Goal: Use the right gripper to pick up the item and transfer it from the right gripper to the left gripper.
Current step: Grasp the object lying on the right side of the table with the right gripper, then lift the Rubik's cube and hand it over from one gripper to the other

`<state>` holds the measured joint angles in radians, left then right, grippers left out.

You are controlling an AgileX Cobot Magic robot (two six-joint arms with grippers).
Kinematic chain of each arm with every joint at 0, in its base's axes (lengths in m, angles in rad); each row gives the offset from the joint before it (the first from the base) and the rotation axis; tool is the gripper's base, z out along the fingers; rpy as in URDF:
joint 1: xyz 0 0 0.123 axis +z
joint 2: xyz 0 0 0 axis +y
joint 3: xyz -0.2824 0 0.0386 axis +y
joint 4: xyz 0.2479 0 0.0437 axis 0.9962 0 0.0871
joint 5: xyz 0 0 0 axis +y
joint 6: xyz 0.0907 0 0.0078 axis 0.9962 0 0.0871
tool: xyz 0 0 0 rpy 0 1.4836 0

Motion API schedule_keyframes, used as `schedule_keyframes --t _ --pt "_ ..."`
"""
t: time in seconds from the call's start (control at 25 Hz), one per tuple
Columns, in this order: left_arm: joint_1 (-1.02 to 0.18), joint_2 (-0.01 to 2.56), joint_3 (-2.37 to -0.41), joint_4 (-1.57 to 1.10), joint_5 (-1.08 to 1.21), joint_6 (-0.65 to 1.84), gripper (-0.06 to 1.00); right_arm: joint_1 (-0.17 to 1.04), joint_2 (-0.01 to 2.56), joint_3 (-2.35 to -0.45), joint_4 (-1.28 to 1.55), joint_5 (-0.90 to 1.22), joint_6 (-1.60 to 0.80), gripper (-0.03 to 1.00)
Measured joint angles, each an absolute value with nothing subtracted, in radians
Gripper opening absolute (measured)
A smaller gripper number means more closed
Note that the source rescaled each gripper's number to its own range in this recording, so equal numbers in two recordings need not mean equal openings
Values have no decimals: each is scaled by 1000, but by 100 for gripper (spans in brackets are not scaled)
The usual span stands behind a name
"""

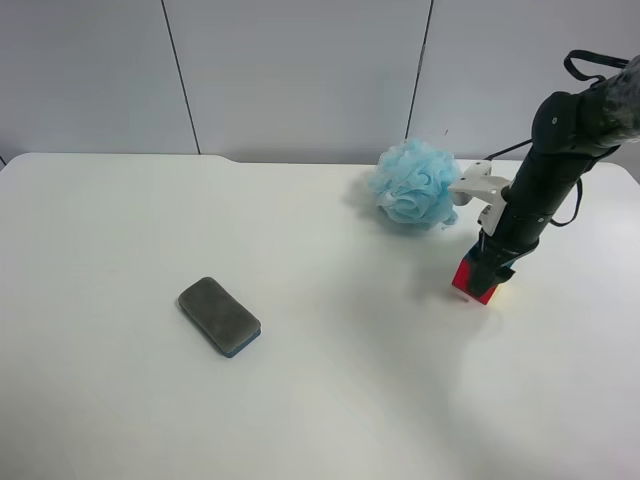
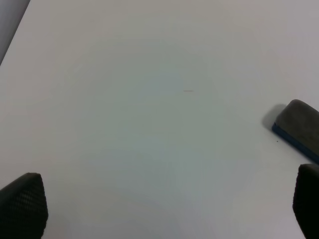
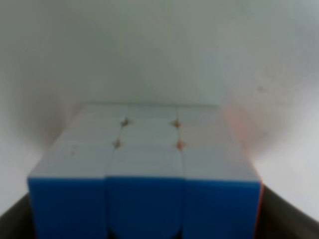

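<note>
Right hand (image 1: 486, 262) straddles the item (image 1: 471, 279) at the table's (image 1: 300, 400) 3 o'clock; clamping cannot be confirmed. Left hand (image 2: 164, 204) released. Risk: a shallow grip may let the item slip on lift.

Smooth, matt white worktop (image 1: 320, 410); coarse, dull dark-grey sponge (image 1: 219, 316) on a blue base; fluffy light-blue mesh pouf (image 1: 415, 183); smooth plastic puzzle cube (image 3: 144, 164).
</note>
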<state>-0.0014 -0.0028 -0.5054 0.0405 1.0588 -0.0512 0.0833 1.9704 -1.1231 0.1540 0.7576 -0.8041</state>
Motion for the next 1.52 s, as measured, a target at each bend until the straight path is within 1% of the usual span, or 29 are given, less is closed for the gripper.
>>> schedule_keyframes --t 0.04,0.08,0.12,0.44,0.6,0.8,1.04,1.2,1.52 --pt "-1 -3 -505 40 1059 -51 100 83 1968 -1123 154 760 -804 15" --pt "-1 -3 -505 40 1059 -51 100 83 1966 -1123 154 760 -804 9" --pt "-1 -3 -505 40 1059 -51 100 83 1964 -1123 154 764 -804 0" --pt "-1 -3 -505 40 1059 -51 100 83 1960 -1125 154 807 -781 0" --pt "-1 -3 -505 40 1059 -51 100 83 1935 -1147 156 869 -734 0" --pt "-1 -3 -505 40 1059 -51 100 83 1810 -1158 189 903 -721 0" --pt "-1 -3 -505 40 1059 -51 100 87 1656 -1158 303 919 -725 0" --pt "-1 -3 -505 40 1059 -51 100 149 1576 -1158 314 920 -726 0" --pt "-1 -3 -505 40 1059 -51 100 331 1500 -1158 349 925 -726 0"
